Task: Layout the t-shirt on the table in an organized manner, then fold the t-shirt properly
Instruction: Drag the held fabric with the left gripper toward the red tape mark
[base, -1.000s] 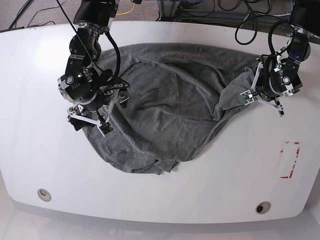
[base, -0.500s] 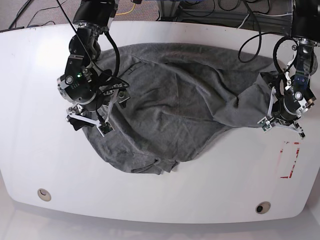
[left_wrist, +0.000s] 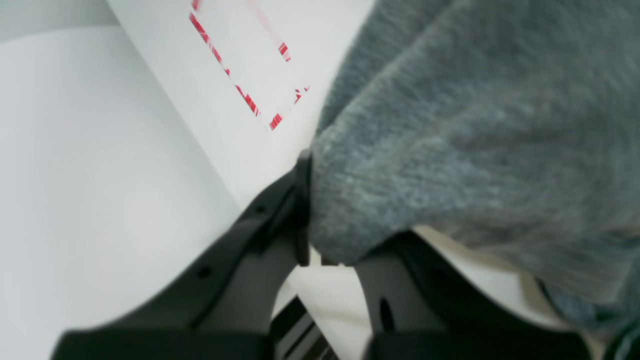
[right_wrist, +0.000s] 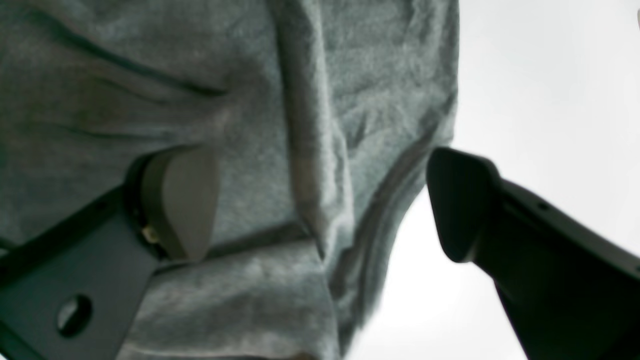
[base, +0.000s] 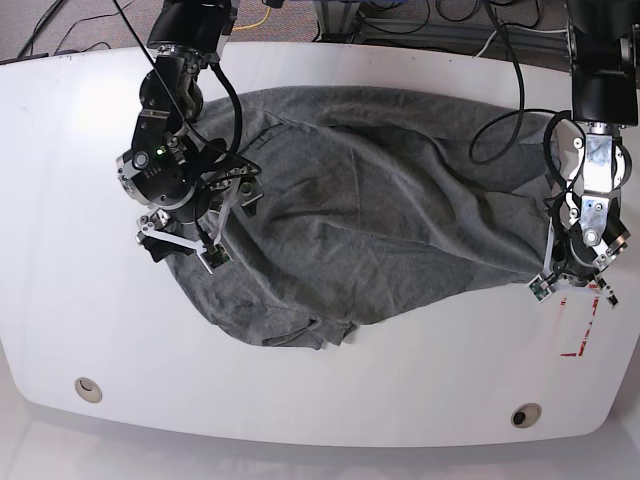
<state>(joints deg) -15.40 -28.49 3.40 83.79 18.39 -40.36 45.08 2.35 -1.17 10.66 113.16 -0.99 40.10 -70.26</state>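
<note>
On the left of your base view, the right gripper (base: 185, 235) hangs over the near-left edge of the t-shirt (base: 360, 215). Your right wrist view shows its jaws spread wide: one fingertip (right_wrist: 182, 200) sits over the grey cloth, the other over bare white bench, and a creased hem edge runs between them. From these views you cannot tell whether either fingertip touches the fabric.

Across the middle, the t-shirt lies rumpled on the bench (base: 60, 200), reaching from under the right arm almost to the far right. Its surface is full of long diagonal wrinkles, and a bunched fold sits at its near edge.

On the right of the base view, the left gripper (base: 575, 278) is raised above the bench with its jaws pressed together, pinching the t-shirt's right end. In the left wrist view you see the grey knit caught between the two black fingers (left_wrist: 280, 215), draping off to the right. The red tape rectangle (base: 582, 320) lies on the bench just beside this gripper, on its near side, partly blurred in the wrist view.
</note>
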